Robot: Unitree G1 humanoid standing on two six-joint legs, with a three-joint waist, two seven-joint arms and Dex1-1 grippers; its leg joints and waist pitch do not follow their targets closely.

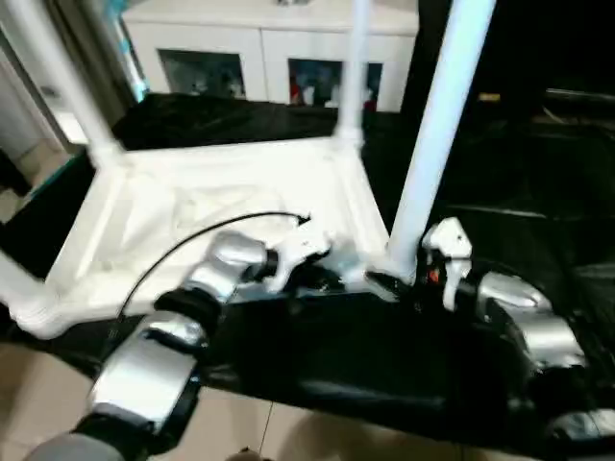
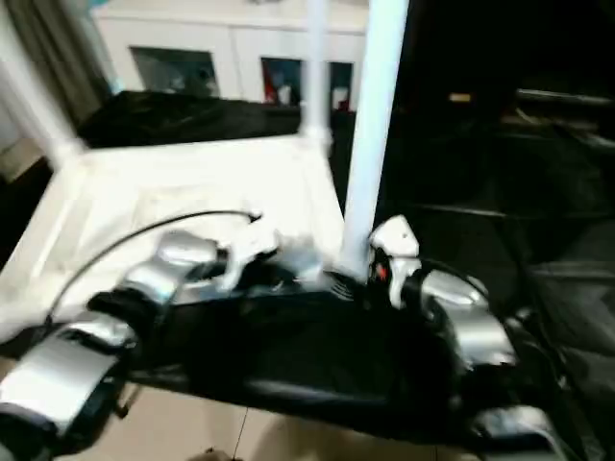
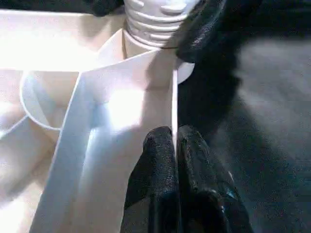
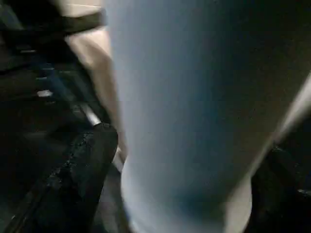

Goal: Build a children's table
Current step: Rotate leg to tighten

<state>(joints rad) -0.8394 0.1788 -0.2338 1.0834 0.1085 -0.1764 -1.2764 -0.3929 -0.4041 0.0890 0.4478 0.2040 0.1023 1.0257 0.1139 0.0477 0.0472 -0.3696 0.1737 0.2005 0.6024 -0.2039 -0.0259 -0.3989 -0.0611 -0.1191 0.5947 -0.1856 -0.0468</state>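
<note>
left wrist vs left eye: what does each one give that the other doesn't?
Left wrist view alone: the left gripper close up, its black fingers pinched together on the thin side wall of the tabletop, and the ribbed base of the near right leg seated in its corner socket.

Left eye view alone: the whole upturned tabletop on the black-sheeted table, three more legs standing in their sockets, the right gripper at the near right leg, and the white cabinet behind.

Both: the tabletop, the near right leg and the left gripper.
</note>
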